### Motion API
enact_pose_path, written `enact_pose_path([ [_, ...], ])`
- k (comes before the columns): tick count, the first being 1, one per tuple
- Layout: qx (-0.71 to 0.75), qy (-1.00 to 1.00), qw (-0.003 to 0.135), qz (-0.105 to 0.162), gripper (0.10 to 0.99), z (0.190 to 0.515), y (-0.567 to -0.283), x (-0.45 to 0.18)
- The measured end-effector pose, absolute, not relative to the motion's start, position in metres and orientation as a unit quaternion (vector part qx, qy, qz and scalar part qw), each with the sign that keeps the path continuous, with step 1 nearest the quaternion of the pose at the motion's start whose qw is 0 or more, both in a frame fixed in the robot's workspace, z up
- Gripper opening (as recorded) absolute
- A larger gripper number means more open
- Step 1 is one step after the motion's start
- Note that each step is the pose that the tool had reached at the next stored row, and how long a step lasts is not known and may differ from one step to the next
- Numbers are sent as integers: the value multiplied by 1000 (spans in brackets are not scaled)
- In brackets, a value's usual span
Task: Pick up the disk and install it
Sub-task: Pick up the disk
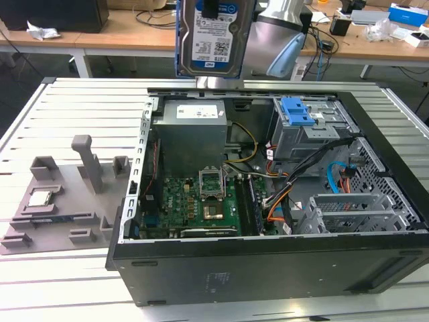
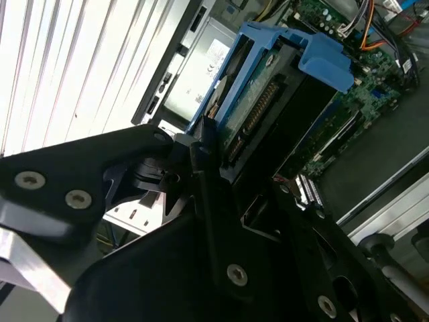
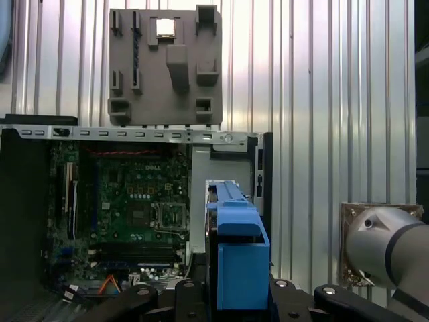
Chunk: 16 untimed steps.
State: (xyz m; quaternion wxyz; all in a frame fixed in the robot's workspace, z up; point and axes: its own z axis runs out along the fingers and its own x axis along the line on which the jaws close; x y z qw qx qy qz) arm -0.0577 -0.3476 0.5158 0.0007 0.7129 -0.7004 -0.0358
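Exterior view puts the disk, a flat silver metal hard drive with a blue-and-white label in a bright blue plastic carrier frame, up in the air. It hangs upright with its label toward that camera, above the far edge of the open black computer tower case lying on its side. My gripper is clamped on the disk: in the second wrist view my black fingers press against its sides, with the blue carrier jutting out beyond them.

As I judge it, the pick-up is done and the install is not. The disk touches nothing in the case and sits well above it.

Below the disk lies the grey boxy power supply. To the exterior view's right of it stands the grey metal drive cage, topped by a blue plastic latch piece. That cage looks the likely home, though I cannot see an open slot in it from here. A bundle of black, orange and blue cables runs just beside the cage and could snag the carrier. The green motherboard fills the case floor nearer the exterior view's left.

Outside the case, on the slatted silver metal table, sits a grey plastic fixture plate holding a small square processor chip, well apart from the disk.
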Motion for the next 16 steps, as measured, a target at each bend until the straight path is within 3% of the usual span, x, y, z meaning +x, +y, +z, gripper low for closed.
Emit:
enact_pose_path([
  [16, 713, -700, 1, -36, 361, 516, -348, 7],
])
